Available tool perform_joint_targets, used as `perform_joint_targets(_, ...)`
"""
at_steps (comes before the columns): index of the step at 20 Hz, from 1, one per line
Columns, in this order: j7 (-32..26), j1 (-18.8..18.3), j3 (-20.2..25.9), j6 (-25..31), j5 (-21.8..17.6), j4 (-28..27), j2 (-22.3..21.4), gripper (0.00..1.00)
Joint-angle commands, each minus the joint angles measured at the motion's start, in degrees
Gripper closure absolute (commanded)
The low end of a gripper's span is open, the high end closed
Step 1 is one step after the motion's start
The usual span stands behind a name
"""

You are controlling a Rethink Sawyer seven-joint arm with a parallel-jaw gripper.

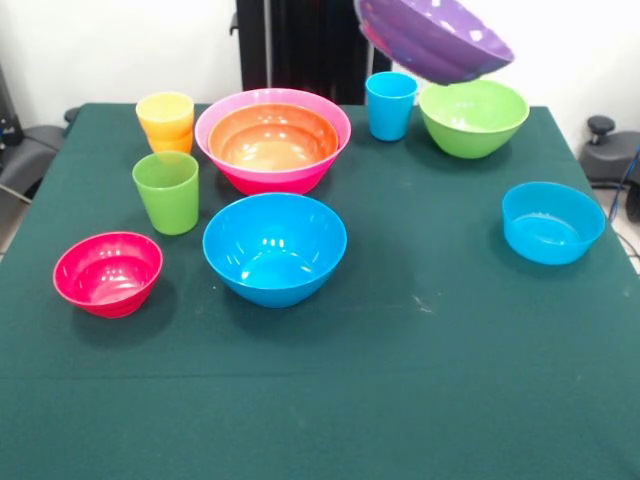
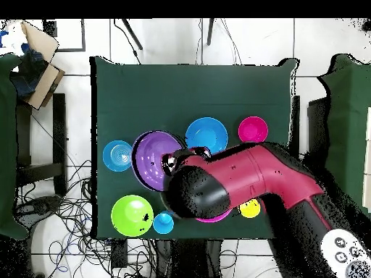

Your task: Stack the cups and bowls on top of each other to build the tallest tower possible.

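Front view first: the purple bowl (image 1: 436, 38) is up in the air, tilted, hanging clear above the light green bowl (image 1: 474, 117) and just beside the blue cup (image 1: 390, 104). On the green desk (image 1: 420, 400) the orange bowl (image 1: 273, 138) sits nested inside the large pink bowl (image 1: 273, 160). That is all the tower amounts to right now. To one side of it, the yellow cup (image 1: 165, 112) is tucked into the orange cup (image 1: 172, 142), with the green cup (image 1: 167, 192) upright just in front of them. The big blue bowl (image 1: 275, 248) stands near the pink one, the small red-pink bowl (image 1: 108, 272) sits off towards the desk's edge, and the light blue bowl (image 1: 552, 221) is well apart on the other side.

Overhead, the red and black arm (image 2: 253, 177) sweeps across the desk and covers most of the pink bowl. The pincer (image 2: 176, 161) is closed on the purple bowl's rim, holding it up.
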Motion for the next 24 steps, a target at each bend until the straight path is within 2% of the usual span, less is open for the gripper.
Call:
perform_joint_targets(1,-23.89,-0.85,1.54,7.95,-6.36,-5.23,7.52,1.0)
perform_joint_targets(9,-28.9,-0.64,-0.69,9.13,-10.43,-10.04,11.88,1.0)
perform_joint_targets(16,-28.56,-1.44,-1.55,7.88,-12.16,-10.12,12.4,1.0)
perform_joint_targets(20,-26.78,-5.64,-0.27,3.49,-13.01,-4.23,11.44,1.0)
perform_joint_targets(24,-27.59,-12.26,2.55,0.42,-13.18,1.63,10.88,1.0)
